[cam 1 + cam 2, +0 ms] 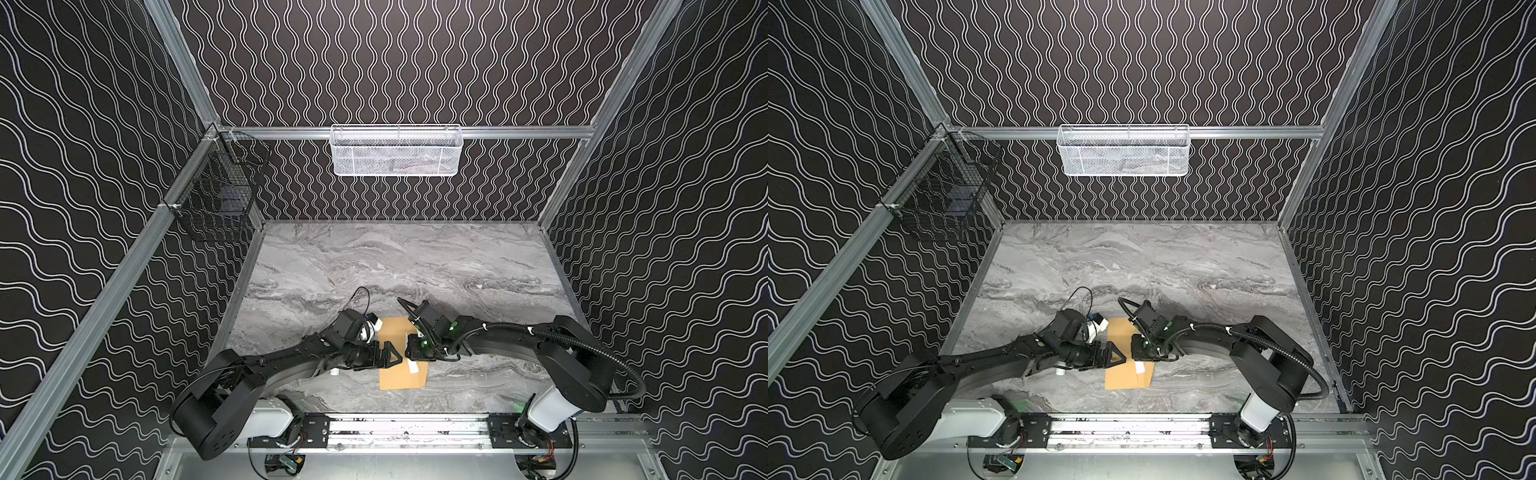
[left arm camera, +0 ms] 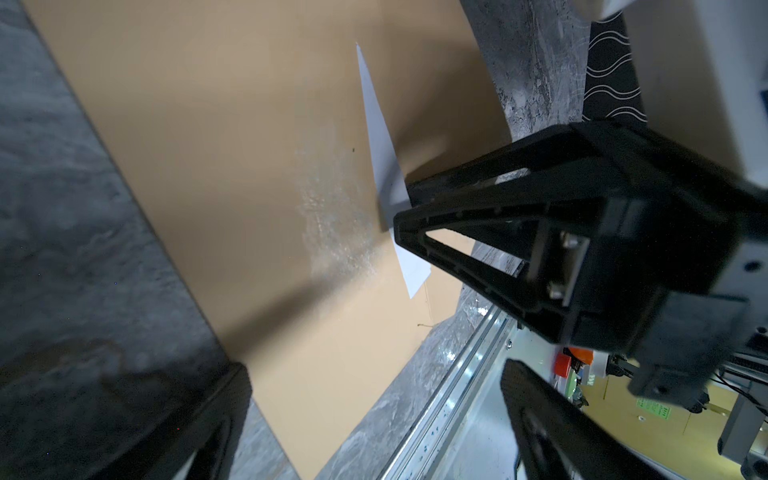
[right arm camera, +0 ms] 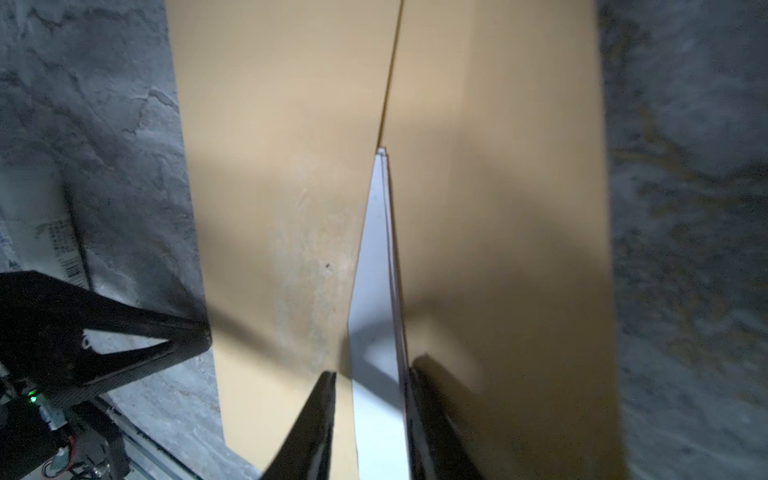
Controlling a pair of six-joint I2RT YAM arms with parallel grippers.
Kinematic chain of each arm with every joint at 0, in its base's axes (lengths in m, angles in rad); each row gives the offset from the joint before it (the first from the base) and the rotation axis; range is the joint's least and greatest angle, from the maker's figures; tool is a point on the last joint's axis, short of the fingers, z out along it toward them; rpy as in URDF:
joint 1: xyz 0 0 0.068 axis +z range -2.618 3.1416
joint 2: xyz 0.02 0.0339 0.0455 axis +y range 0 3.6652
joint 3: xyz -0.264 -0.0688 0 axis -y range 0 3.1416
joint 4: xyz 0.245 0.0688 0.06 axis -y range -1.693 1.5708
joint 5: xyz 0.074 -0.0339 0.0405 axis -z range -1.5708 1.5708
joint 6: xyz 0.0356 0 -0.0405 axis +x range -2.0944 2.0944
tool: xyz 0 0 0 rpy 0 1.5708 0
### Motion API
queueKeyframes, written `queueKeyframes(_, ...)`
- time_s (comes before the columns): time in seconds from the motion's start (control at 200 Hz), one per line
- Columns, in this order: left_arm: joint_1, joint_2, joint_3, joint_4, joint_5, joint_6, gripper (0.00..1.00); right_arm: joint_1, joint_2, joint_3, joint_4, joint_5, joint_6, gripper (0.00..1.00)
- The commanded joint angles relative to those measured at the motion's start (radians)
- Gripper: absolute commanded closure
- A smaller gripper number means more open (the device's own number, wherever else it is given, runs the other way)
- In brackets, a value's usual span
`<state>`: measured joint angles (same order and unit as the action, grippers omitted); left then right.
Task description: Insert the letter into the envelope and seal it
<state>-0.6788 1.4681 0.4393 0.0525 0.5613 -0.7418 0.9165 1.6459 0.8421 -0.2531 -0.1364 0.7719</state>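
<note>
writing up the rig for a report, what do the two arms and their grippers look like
The left arm and right arm are black with white base housings. The right arm carries a black ribbed hose and green lights. Both the left gripper and right gripper have black, hollow triangular fingers.

The envelope (image 1: pixel 401 376) hides all but a white sliver of the letter (image 1: pixel 412 366); the right arm (image 1: pixel 498 345) covers the envelope's two-o'clock corner.
</note>
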Motion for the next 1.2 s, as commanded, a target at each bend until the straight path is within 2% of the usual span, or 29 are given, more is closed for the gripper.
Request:
queueKeyframes(0.0, 0.002, 0.004, -0.004, 0.014, -0.004, -0.005, 0.02, 0.005, 0.002, 0.001, 0.012, -0.009, 0.017, 0.68)
queueKeyframes(0.891, 0.001, -0.014, -0.028, 0.06, 0.005, -0.027, 0.02, 0.033, 0.028, 0.011, 0.048, -0.041, 0.04, 0.68)
queueKeyframes(0.976, 0.001, -0.021, -0.026, 0.052, 0.0, -0.025, 0.02, 0.033, 0.023, 0.022, 0.012, -0.017, 0.03, 0.68)
queueKeyframes(1.191, 0.0, -0.027, -0.031, 0.033, -0.012, -0.011, 0.02, 0.045, -0.006, 0.105, -0.151, 0.165, 0.01, 0.68)
